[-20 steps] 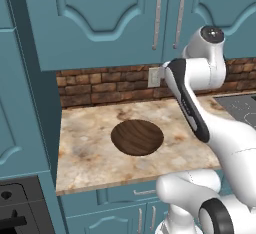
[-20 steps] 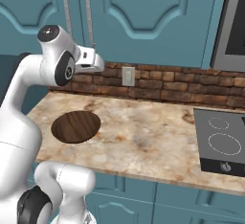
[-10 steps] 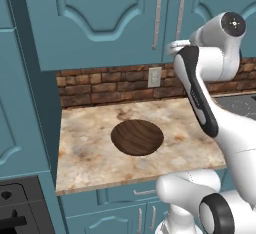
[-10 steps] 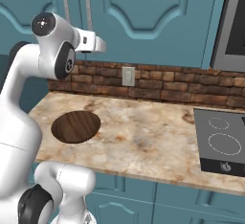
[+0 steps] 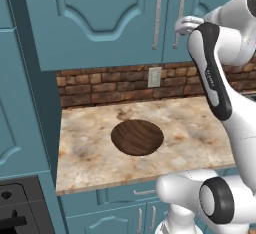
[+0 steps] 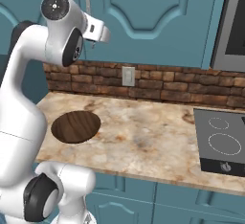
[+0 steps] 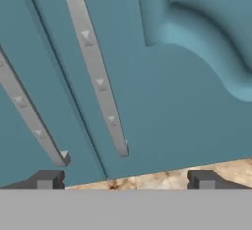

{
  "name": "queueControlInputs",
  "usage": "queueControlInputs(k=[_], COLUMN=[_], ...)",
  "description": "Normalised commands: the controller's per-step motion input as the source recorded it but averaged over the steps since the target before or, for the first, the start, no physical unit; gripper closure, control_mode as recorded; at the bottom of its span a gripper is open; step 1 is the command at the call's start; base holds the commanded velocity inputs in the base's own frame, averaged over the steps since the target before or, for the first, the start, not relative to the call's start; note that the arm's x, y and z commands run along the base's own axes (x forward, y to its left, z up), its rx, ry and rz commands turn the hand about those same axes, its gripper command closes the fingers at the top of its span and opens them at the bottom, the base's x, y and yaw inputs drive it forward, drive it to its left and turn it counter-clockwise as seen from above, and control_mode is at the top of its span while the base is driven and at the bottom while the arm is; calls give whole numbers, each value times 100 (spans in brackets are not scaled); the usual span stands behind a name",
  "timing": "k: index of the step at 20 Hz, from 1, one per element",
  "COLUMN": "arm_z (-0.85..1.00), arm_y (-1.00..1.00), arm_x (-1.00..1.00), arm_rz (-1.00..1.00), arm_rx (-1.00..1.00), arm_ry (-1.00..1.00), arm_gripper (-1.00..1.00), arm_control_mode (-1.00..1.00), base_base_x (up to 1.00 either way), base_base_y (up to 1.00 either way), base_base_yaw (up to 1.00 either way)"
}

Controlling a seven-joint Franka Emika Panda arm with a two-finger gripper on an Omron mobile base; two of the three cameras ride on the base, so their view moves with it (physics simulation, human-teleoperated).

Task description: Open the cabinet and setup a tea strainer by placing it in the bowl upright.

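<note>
Hovering wide open and empty, end effector (image 7: 123,181) faces the cabinet (image 7: 187,101) handles (image 7: 98,84); bowl (image 5: 137,137) sits empty below.

I'm in a rendered home kitchen: teal cabinet (image 5: 125,18) doors with bar handles, brick backsplash (image 6: 162,86), marbled stone counter (image 6: 143,141), wall outlet (image 5: 154,77), glass cooktop (image 6: 222,144), wooden bowl (image 5: 137,137) on counter.
</note>
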Motion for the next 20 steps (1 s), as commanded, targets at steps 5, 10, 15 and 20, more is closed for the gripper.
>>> queueControlInputs(k=[5, 10, 15, 20], arm_z=[16, 0, 0, 0], arm_y=[-4, 1, 11, 6], arm_x=[5, 23, 24, 26], arm_rz=[0, 0, 0, 0], arm_rx=[2, 0, -1, 0], arm_ry=[-4, -1, -3, -7], arm_gripper=[-100, -100, -100, -100], arm_control_mode=[-100, -100, -100, -100], base_base_x=[0, 0, 0, 0], base_base_y=[0, 0, 0, 0], base_base_yaw=[0, 0, 0, 0])
